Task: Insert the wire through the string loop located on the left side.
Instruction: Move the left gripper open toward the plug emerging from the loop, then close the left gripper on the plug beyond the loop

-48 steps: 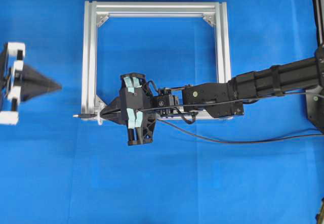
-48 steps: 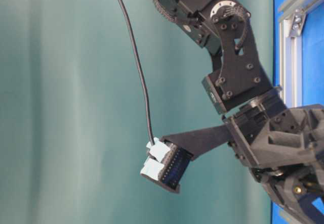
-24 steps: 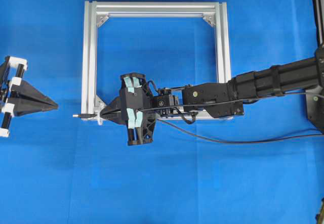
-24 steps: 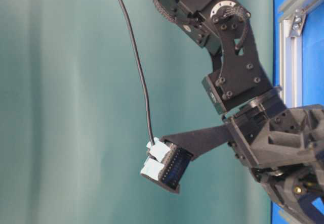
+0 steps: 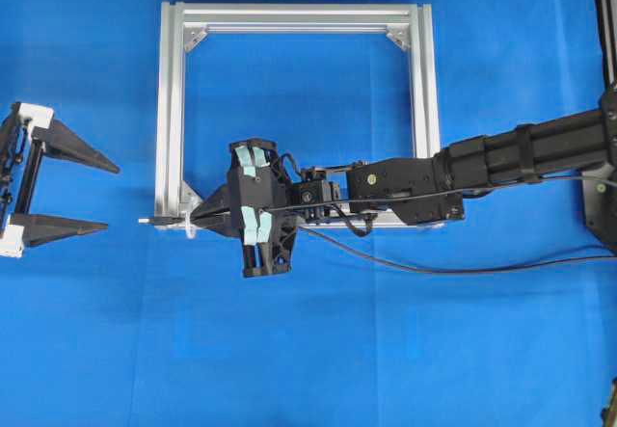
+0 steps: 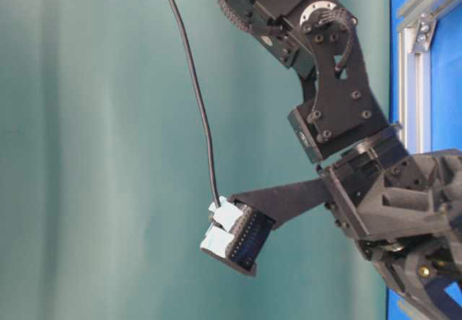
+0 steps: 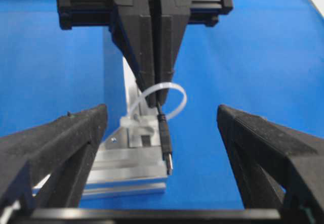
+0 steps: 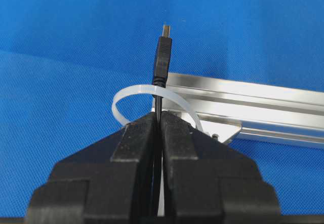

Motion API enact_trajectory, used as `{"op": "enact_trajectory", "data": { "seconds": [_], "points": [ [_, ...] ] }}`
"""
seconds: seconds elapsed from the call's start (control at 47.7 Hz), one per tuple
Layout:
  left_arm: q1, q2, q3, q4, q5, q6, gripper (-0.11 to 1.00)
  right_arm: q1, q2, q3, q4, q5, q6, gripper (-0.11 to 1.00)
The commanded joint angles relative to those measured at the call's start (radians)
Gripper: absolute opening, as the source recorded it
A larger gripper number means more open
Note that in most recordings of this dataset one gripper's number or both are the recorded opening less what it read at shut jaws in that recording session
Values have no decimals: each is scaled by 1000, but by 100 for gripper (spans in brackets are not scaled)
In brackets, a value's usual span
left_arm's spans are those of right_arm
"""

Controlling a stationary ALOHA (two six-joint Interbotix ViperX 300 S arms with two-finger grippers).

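Right gripper, jaws clenched on the wire, holds its plug through the string loop; left gripper gapes at frame left

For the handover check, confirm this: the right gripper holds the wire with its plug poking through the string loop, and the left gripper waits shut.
Wrong on one count: the left gripper waits open, as the overhead view shows. The right gripper does hold the wire with its plug through the string loop.

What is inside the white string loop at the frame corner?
The wire passes through the string loop, its plug tip past it, pinched by the shut right gripper. The loop's base is hidden behind the fingers.
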Motion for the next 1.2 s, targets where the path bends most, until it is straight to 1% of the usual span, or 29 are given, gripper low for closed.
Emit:
{"op": "enact_trajectory", "data": {
  "seconds": [0.0, 0.126, 0.21, 0.378, 0.566, 0.629, 0.713, 0.86, 1.174],
  "points": [
    [9, 14, -26, 2, -8, 2, 91, -2, -23, -14, -2, -3, 0, 0],
    [15, 69, -34, 2, -17, 0, 91, -2, -23, -14, 0, -5, 0, 0],
    [26, 133, -40, 2, -48, 0, 91, -2, -23, -14, -2, -8, 0, 0],
    [43, 331, -75, 2, -123, 0, 91, -2, -23, -14, -2, -8, 0, 0],
    [54, 552, -133, 2, -169, 0, 91, -2, -23, -11, 0, -3, 0, 0],
    [54, 594, -146, 2, -175, 0, 90, -2, -23, -11, 0, -3, 0, 0],
    [54, 618, -155, 2, -183, 0, 90, -2, -23, -9, -2, -3, 0, 0],
    [54, 617, -153, 2, -201, 0, 90, -2, -23, -9, -2, -2, 2, 0],
    [54, 617, -153, 2, -201, -2, 90, -2, -23, -9, 0, -3, 2, 0]
  ]
}}
